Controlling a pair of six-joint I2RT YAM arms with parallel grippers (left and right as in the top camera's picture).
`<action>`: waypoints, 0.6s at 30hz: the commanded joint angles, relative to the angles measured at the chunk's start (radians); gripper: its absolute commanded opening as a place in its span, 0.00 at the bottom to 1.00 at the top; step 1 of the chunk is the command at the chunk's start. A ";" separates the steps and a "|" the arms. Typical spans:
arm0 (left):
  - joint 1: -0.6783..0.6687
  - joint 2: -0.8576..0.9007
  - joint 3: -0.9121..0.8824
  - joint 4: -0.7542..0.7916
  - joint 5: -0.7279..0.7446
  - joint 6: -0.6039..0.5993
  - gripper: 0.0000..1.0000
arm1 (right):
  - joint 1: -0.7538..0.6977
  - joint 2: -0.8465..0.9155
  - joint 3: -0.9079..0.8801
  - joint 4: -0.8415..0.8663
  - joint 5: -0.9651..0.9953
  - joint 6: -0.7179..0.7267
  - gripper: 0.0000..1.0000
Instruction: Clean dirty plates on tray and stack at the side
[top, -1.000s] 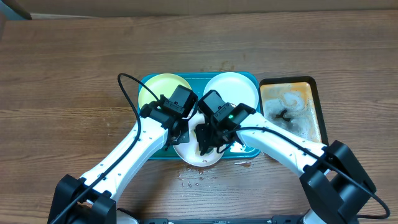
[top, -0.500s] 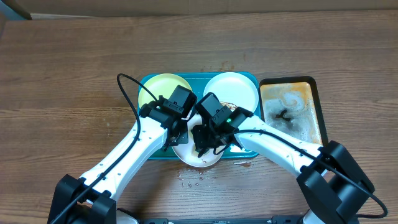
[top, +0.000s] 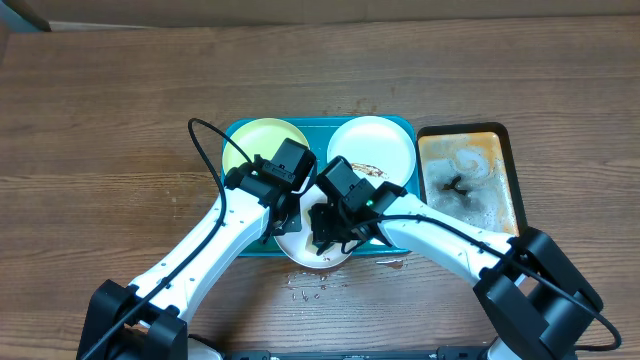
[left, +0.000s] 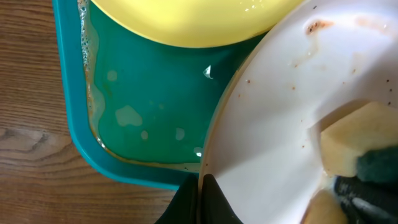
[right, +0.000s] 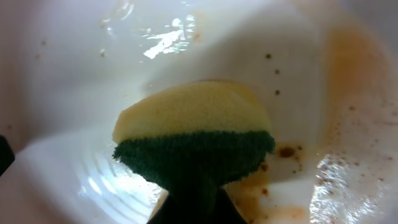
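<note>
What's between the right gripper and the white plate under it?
A yellow-and-green sponge, clamped in the right gripper, yellow face against the smeared white plate; the right wrist view shows it.

My left arm (top: 210, 240) and right arm (top: 440, 232) meeting over the near white plate (top: 315, 257), teal tray (top: 316, 128) beneath; yellow-green plate (top: 255, 140), second white plate (top: 375, 145) behind

You had the tray (top: 316, 124) at the middle of the tabletop (top: 100, 100), with a smaller tray (top: 421, 170) just beside it on the right. In the tray, the rear-left plate (top: 252, 145) and the rear-right plate (top: 378, 140) sat side by side, and the front plate (top: 300, 250) lay before them, over the near rim. Your left gripper (left: 200, 198) was clamped on its left rim, and your right gripper (right: 189, 202) held the sponge (right: 196, 134) down inside it.
</note>
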 joint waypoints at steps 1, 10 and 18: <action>-0.008 -0.001 -0.003 -0.004 0.000 -0.014 0.04 | 0.015 0.008 -0.048 -0.009 0.081 0.029 0.04; -0.008 -0.001 -0.003 -0.018 0.000 -0.014 0.04 | -0.005 0.008 -0.052 -0.037 0.214 0.029 0.04; -0.008 -0.001 -0.003 -0.027 0.000 -0.014 0.04 | -0.048 0.008 -0.052 -0.057 0.298 0.030 0.04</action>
